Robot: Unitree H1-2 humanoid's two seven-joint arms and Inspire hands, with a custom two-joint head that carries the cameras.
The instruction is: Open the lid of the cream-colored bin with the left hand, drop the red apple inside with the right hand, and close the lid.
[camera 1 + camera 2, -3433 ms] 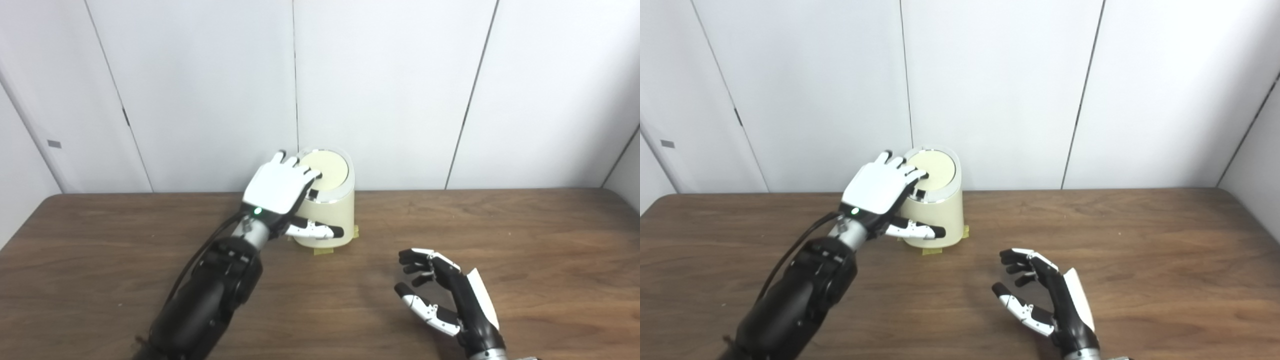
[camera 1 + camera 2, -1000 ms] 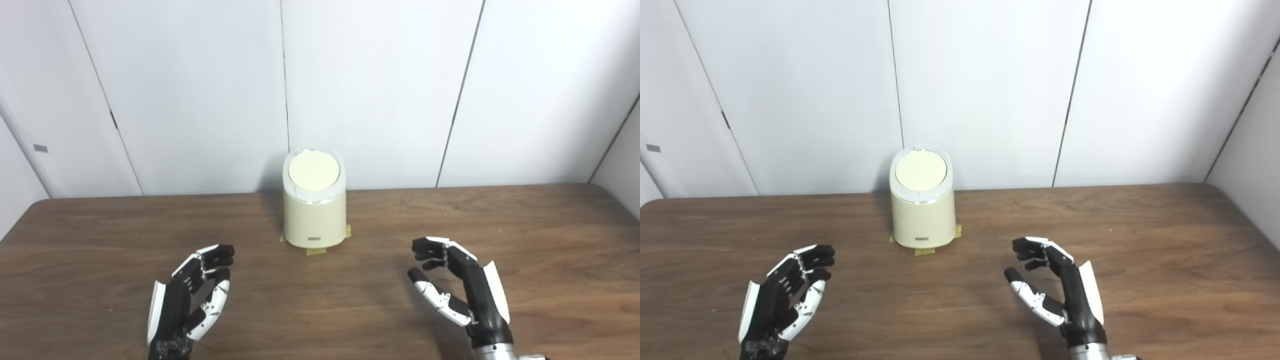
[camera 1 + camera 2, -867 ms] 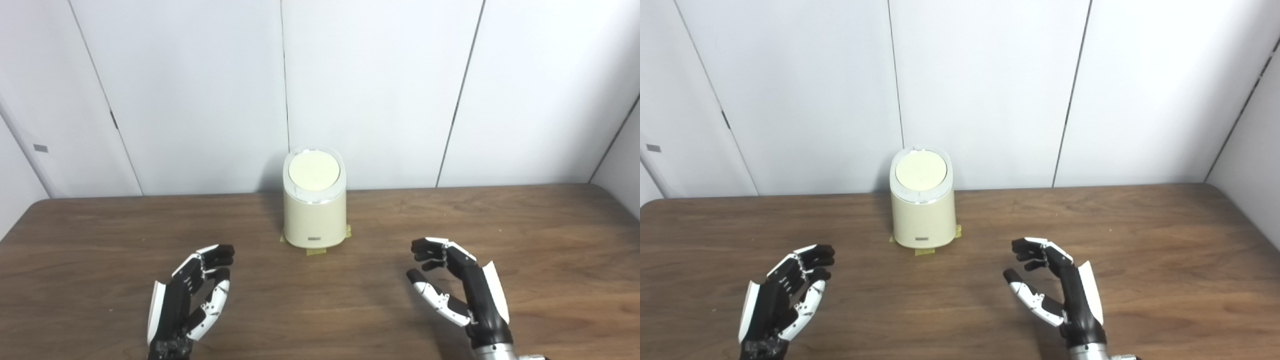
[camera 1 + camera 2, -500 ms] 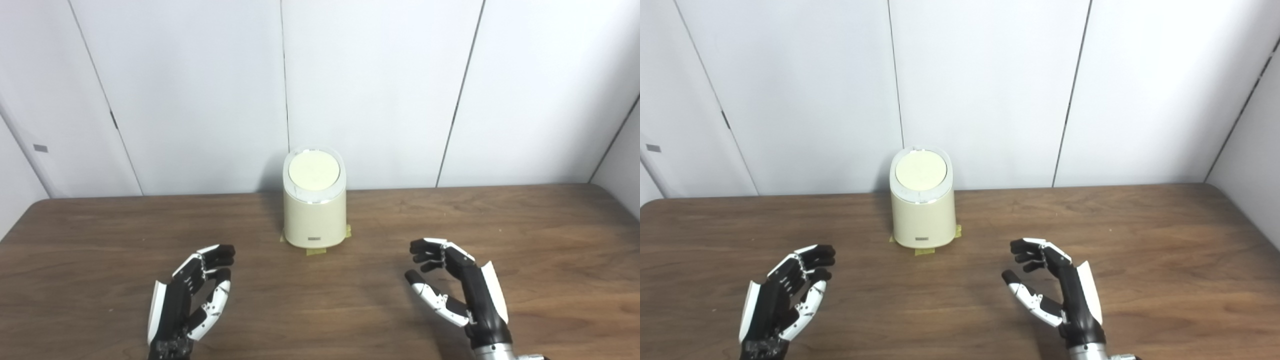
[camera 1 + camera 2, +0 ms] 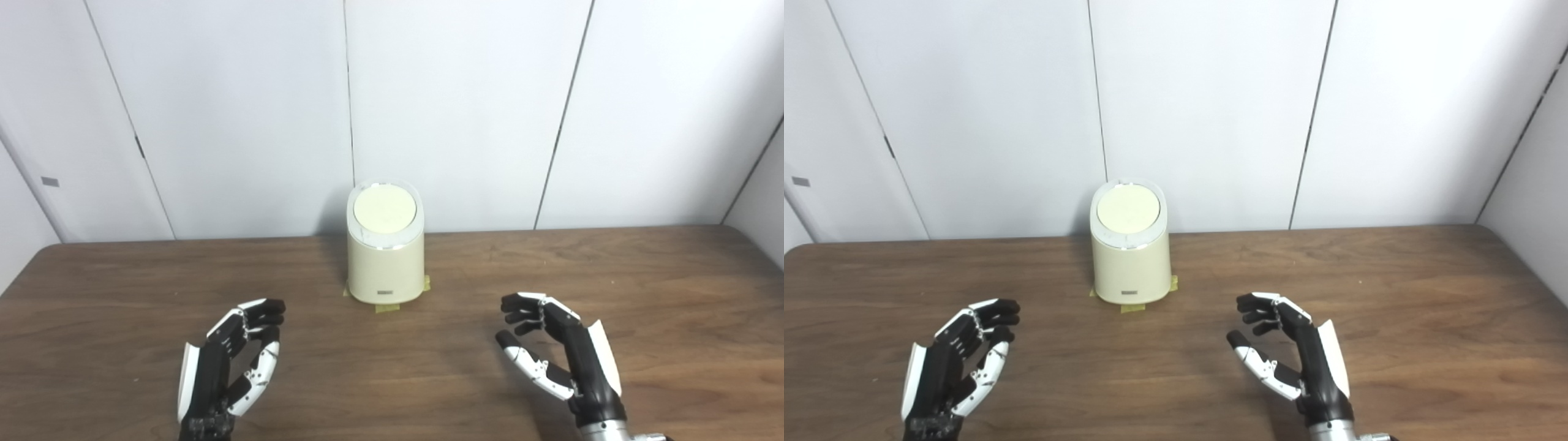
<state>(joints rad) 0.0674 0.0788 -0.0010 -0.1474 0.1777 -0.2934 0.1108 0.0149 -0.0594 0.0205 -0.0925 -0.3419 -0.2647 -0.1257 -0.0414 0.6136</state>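
The cream-colored bin (image 5: 384,263) stands at the back middle of the wooden table (image 5: 429,380), close to the wall, with its round lid (image 5: 384,211) down flat. My left hand (image 5: 229,364) hovers over the near left of the table, fingers apart and empty, well short of the bin. On the near right, my right hand (image 5: 560,352) is likewise open with its fingers loosely curled on nothing. No red apple shows in either view.
Bits of yellow tape (image 5: 387,308) stick out from under the bin's base. White wall panels (image 5: 465,110) rise directly behind the table. The table's right edge (image 5: 1528,269) runs diagonally at the far right.
3.4 s ago my left hand lay on the bin's lid; it has since pulled back to the near left. Over the last second, both hands barely shift. The camera has shifted a little.
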